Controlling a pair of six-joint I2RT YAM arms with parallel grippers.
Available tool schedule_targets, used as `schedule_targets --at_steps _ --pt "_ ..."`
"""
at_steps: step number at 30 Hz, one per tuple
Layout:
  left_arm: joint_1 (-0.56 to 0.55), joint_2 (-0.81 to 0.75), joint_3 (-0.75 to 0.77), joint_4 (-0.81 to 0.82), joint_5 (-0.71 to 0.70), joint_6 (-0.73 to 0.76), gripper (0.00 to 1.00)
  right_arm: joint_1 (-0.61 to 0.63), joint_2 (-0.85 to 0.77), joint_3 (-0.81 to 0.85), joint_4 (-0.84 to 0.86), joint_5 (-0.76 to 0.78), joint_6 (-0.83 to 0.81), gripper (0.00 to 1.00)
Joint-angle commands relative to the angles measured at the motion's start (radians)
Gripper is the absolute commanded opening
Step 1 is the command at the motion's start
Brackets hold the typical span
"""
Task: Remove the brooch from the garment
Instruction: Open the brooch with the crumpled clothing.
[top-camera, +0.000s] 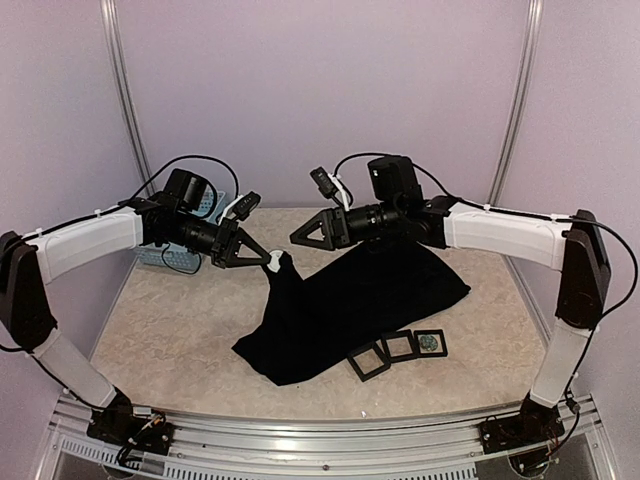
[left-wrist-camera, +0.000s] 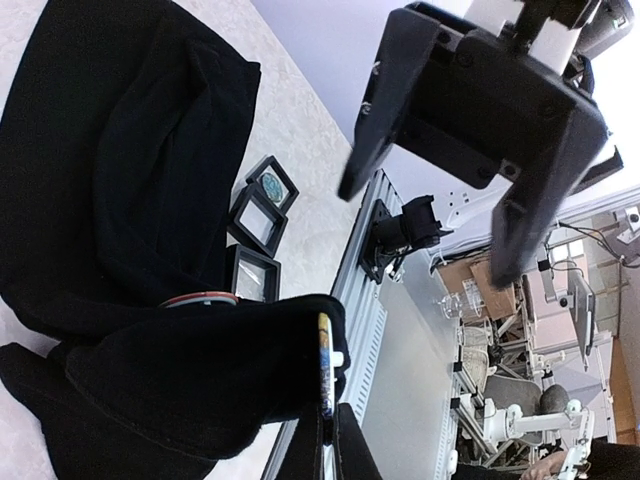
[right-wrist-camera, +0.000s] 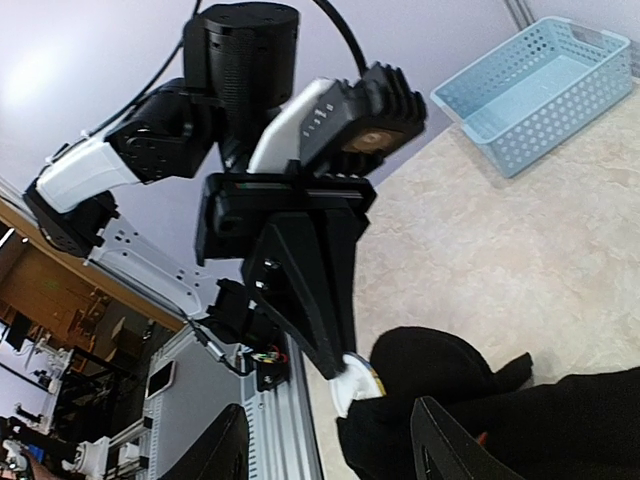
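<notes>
The black garment (top-camera: 360, 295) lies across the table, with one corner lifted at the left. A round brooch (top-camera: 273, 262) with a white back and a coloured face is pinned to that corner. My left gripper (top-camera: 266, 259) is shut on the brooch's edge and holds it above the table. In the left wrist view the brooch (left-wrist-camera: 325, 365) stands edge-on between my fingertips, with garment (left-wrist-camera: 120, 150) folded around it. My right gripper (top-camera: 296, 240) is open and empty, just right of the brooch. In the right wrist view the brooch (right-wrist-camera: 362, 385) lies ahead of the open right gripper (right-wrist-camera: 330, 455).
Three small black square frames (top-camera: 400, 346) lie at the garment's near edge, one holding a round item. A light-blue basket (top-camera: 165, 258) stands at the back left behind my left arm, and also shows in the right wrist view (right-wrist-camera: 540, 90). Pale lavender walls enclose the table.
</notes>
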Motion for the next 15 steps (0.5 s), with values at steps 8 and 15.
schedule_targets --at_steps 8,15 --pt "0.003 0.002 0.017 0.032 -0.061 -0.128 0.00 0.078 0.000 -0.054 -0.069 0.265 -0.104 0.55" --pt "0.022 -0.094 -0.036 0.049 -0.141 -0.012 0.00 0.056 -0.064 -0.127 0.097 0.158 -0.008 0.58"
